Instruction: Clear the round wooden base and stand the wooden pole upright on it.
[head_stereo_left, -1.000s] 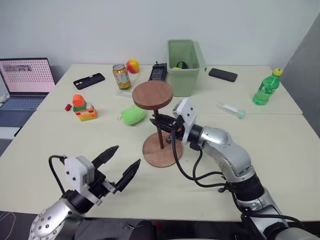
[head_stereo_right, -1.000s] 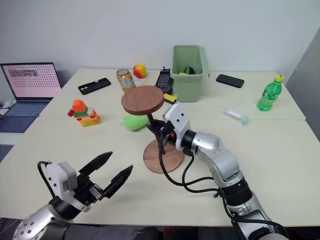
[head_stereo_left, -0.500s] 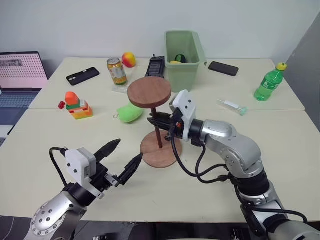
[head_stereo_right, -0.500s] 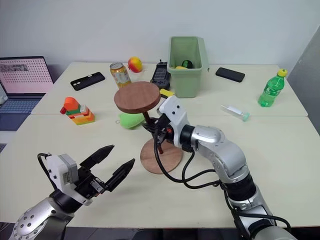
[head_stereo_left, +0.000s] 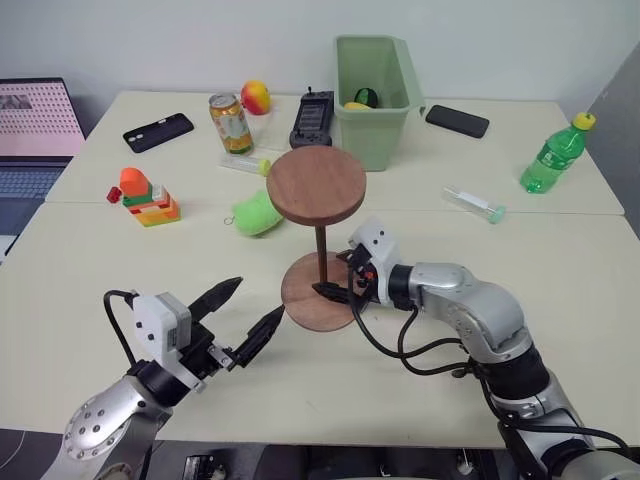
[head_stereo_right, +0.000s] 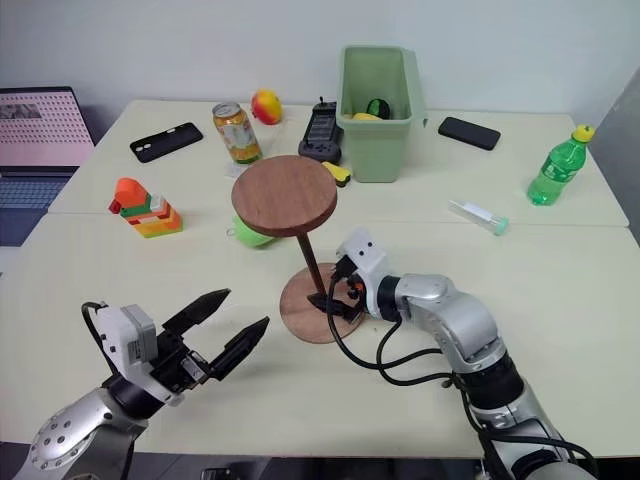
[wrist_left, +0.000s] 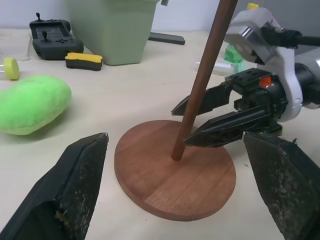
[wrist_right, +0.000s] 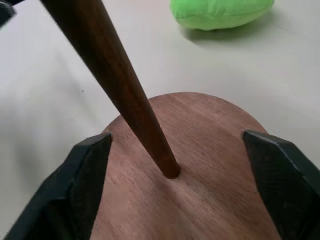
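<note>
The round wooden base (head_stereo_left: 300, 305) lies flat on the near middle of the table. On it the wooden pole (head_stereo_left: 321, 255) stands upright from the centre hole, its disc (head_stereo_left: 316, 185) on top. My right gripper (head_stereo_left: 330, 291) is open low over the base, one finger (wrist_right: 92, 180) on each side of the pole's foot (wrist_right: 167, 167) and neither touching it. Open and empty, my left gripper (head_stereo_left: 258, 298) hovers just left of the base, pointing at it.
A green plush toy (head_stereo_left: 256, 213) lies just behind the base. Farther back stand a green bin (head_stereo_left: 375, 85), a can (head_stereo_left: 231, 122), a handheld controller (head_stereo_left: 312, 118) and toy blocks (head_stereo_left: 145, 200). A green bottle (head_stereo_left: 555, 155) and a clear tube (head_stereo_left: 475, 205) are on the right.
My right gripper has opened, let go of the pole and sunk to its foot. The pole stays standing on the base. The camera has tilted down; my left gripper has not moved.
</note>
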